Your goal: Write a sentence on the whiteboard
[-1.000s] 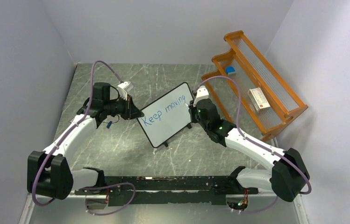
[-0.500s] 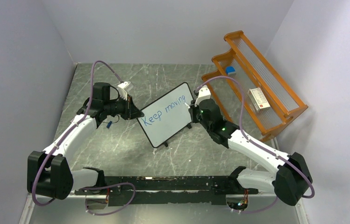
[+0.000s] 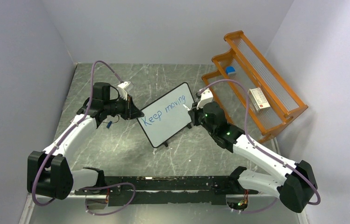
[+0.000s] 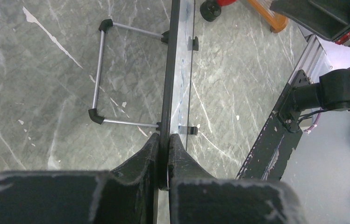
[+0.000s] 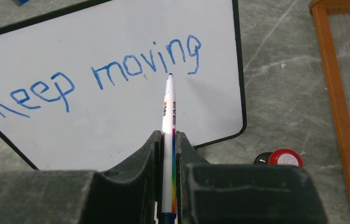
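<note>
The whiteboard (image 3: 169, 127) stands tilted on the table in the top view, with the sentence (image 3: 165, 111) in blue, one line reading "Keep moving". My left gripper (image 3: 137, 114) is shut on the board's left edge, and the left wrist view shows its fingers (image 4: 163, 149) clamped on the black frame (image 4: 169, 70). My right gripper (image 3: 194, 113) is shut on a white marker (image 5: 168, 116) with a rainbow stripe. Its tip points at the board (image 5: 117, 126) just under "moving" (image 5: 147, 63). I cannot tell whether it touches.
An orange rack (image 3: 275, 100) stands at the right, holding a blue item (image 3: 230, 70) and a white box (image 3: 259, 99). A red-and-black cap (image 5: 282, 157) lies by the board's right corner. A small blue object (image 3: 110, 124) lies under the left arm. A black rail (image 3: 163, 183) runs along the near edge.
My right arm has drawn back to the right, carrying the marker slightly away from the end of "moving". The board and left gripper have not moved.
</note>
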